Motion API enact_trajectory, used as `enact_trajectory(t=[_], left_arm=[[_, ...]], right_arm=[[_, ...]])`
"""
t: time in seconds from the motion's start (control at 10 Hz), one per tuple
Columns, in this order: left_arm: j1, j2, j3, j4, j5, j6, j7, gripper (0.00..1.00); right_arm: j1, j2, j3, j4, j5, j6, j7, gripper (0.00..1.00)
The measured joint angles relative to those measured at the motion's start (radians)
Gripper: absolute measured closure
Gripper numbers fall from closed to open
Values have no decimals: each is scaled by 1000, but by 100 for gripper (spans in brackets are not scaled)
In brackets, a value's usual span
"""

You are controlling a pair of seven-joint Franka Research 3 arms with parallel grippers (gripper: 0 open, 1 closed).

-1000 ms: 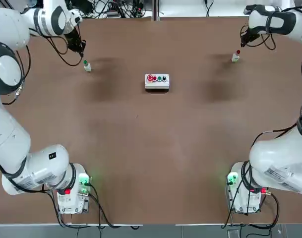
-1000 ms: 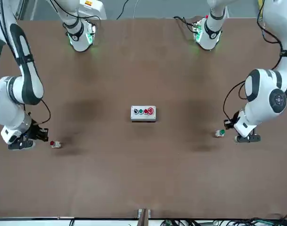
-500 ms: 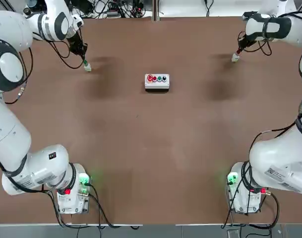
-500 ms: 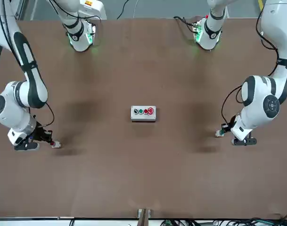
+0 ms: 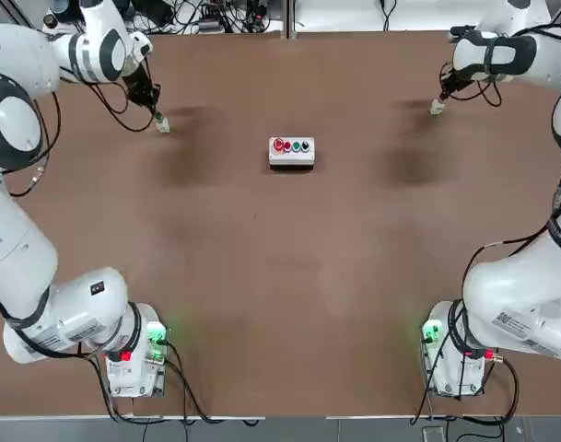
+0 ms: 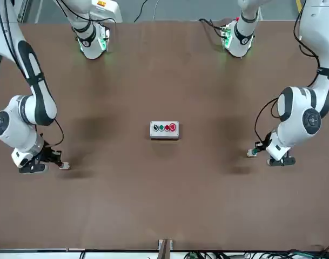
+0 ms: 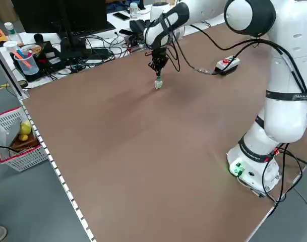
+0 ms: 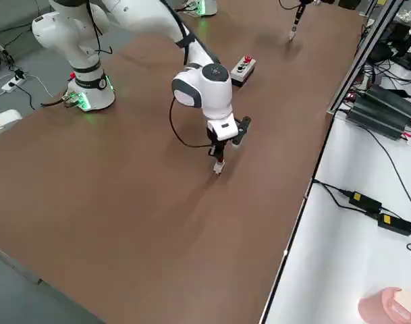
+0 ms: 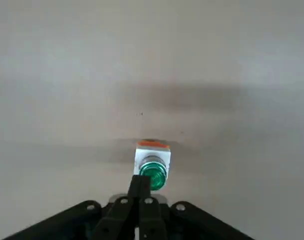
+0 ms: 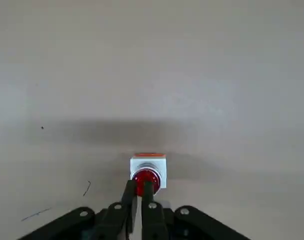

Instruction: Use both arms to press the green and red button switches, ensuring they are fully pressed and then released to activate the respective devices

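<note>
- Pressing together, the left gripper (image 9: 140,186) tips meet the green switch (image 9: 152,170) cap at the table's (image 5: 280,276) far left.
- Wrist view shows the right gripper (image 10: 140,189), slightly open, on the red switch (image 10: 148,172).

Right hand (image 6: 55,161) at red switch (image 6: 63,165); left hand (image 6: 259,149) at green switch (image 6: 252,153); button box (image 6: 164,129) mid-table.

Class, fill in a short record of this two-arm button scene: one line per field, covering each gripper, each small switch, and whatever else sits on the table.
left gripper: shut, tips at the green cap
green button switch: standing on the table's far left
right gripper: slightly open, tips at the red cap
red button switch: standing on the table's far right
white button box: mid-table, between the switches, untouched
table: brown
</note>
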Motion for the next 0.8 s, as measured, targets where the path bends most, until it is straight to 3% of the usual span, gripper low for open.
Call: enact_trajectory(t=[0.8], left_arm=[[-5, 0, -4, -6, 0, 10, -4, 99]], right_arm=[[1, 7, -4, -2, 0, 22, 0, 88]])
